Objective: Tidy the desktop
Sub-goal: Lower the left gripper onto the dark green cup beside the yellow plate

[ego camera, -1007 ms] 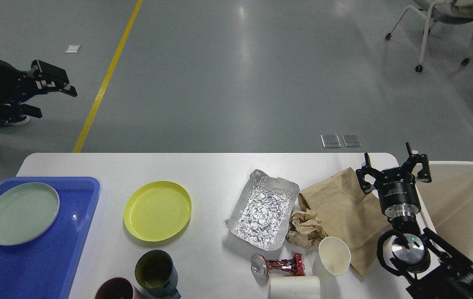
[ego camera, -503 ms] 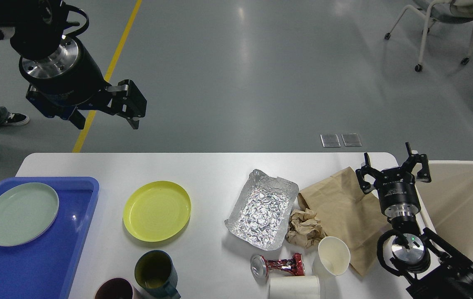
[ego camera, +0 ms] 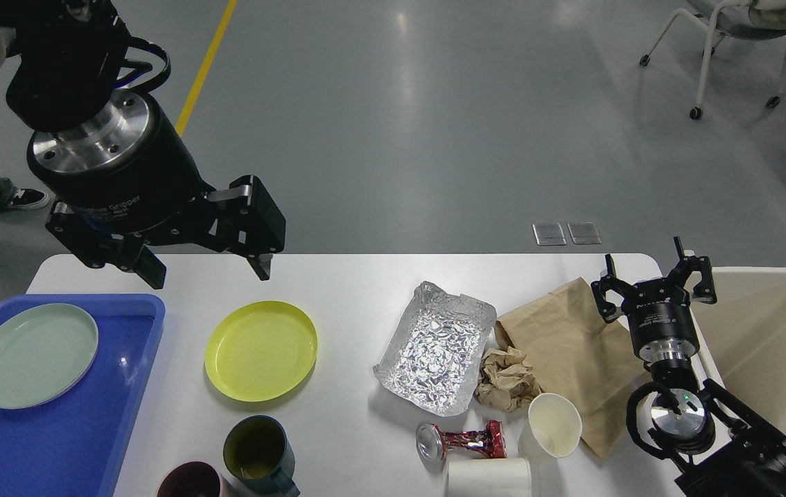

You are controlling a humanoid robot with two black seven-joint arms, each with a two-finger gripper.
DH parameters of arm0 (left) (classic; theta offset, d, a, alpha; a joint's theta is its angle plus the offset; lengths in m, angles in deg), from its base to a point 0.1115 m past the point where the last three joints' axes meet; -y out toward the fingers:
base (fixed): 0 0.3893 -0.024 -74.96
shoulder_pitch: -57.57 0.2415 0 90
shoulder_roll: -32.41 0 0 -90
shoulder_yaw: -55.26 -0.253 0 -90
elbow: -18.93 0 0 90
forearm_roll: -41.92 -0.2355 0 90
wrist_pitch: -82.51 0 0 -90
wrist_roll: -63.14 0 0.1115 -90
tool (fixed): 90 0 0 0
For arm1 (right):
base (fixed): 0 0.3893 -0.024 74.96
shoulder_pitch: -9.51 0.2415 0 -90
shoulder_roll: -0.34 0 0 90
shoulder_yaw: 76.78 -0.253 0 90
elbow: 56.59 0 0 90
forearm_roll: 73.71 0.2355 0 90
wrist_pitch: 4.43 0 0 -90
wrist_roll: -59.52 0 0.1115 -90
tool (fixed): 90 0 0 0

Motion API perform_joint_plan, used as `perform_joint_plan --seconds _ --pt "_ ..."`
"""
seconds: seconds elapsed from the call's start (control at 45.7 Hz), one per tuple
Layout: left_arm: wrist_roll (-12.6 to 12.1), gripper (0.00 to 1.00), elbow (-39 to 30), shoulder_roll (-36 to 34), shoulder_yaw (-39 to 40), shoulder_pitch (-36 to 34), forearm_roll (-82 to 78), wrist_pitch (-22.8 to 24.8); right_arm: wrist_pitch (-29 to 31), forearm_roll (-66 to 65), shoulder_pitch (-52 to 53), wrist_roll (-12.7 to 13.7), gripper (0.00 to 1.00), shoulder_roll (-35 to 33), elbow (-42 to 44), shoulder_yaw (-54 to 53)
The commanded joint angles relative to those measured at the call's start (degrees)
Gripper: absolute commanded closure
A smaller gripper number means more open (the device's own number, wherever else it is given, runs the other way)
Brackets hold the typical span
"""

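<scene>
Far left, a blue tray (ego camera: 75, 442) overhangs the desktop's left edge, and a pale green plate (ego camera: 34, 355) lies flat inside it. Above the tray's far corner hangs the left gripper (ego camera: 210, 268) — fingers spread wide apart, nothing between them, one fingertip over the tray's far rim and the other over bare tabletop just beyond the yellow plate (ego camera: 261, 350). That yellow plate sits just right of the tray, apart from it. At the near edge, a dark teal mug (ego camera: 258, 454) stands upright, and a maroon cup (ego camera: 192, 482) beside it is cut off by the frame.

The desktop (ego camera: 351, 283) itself — white, rounded corners — fills the lower middle of the view. Centre-right, a crumpled foil tray (ego camera: 436, 346); touching its right side, a wad of brown paper (ego camera: 506, 378) lies on the edge of a flat brown paper bag (ego camera: 572, 345). Nearer, a red goblet (ego camera: 460, 442) on its side, a white paper cup (ego camera: 555, 425) upright on the bag's corner, and a second white cup (ego camera: 489, 478) tipped over at the frame's edge.

Right gripper (ego camera: 655, 283): fingers splayed apart, empty, above the bag's right edge beside the beige bin (ego camera: 772, 345).
</scene>
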Motion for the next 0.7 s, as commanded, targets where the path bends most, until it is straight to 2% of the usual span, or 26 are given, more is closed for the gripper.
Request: perform_joint_plan --seconds 0.0,0.066,0.131,0.175,0.394,0.503,0.613,0.678 --pt "0.57 0.03 0.37 0.13 -0.14 0.00 -0.46 0.12 0.00 0.03 0.00 0.00 0.00 -0.01 0.00 0.00" --pt "-1.71 0.03 0.46 0.39 -0.14 0.44 -1.51 0.12 0.00 0.03 0.00 0.00 0.00 -0.01 0.00 0.00" --pt "-5.23 0.03 0.37 0.39 0.03 0.62 -1.87 0.12 0.00 0.03 0.00 0.00 0.00 -0.01 0.00 0.00" --pt "-6.29 0.03 0.46 0.22 0.12 1.58 -1.87 -0.12 0.00 0.03 0.00 0.00 0.00 -0.01 0.00 0.00" --pt "-5.68 0.03 3.79 -1.71 -0.06 13.61 -1.61 -1.00 0.00 0.03 0.00 0.00 0.00 -0.01 0.00 0.00" --pt "-5.50 0.03 5.99 -4.88 0.64 22.40 -1.78 -6.62 0.00 0.03 0.00 0.00 0.00 -0.01 0.00 0.00" --pt "-5.76 0.03 8.71 -5.06 4.07 32.77 -1.95 -10.22 0.00 0.03 0.00 0.00 0.00 -0.01 0.00 0.00" --pt "-6.29 0.03 9.86 -4.79 5.39 38.57 -2.22 -15.22 0.00 0.03 0.00 0.00 0.00 -0.01 0.00 0.00"
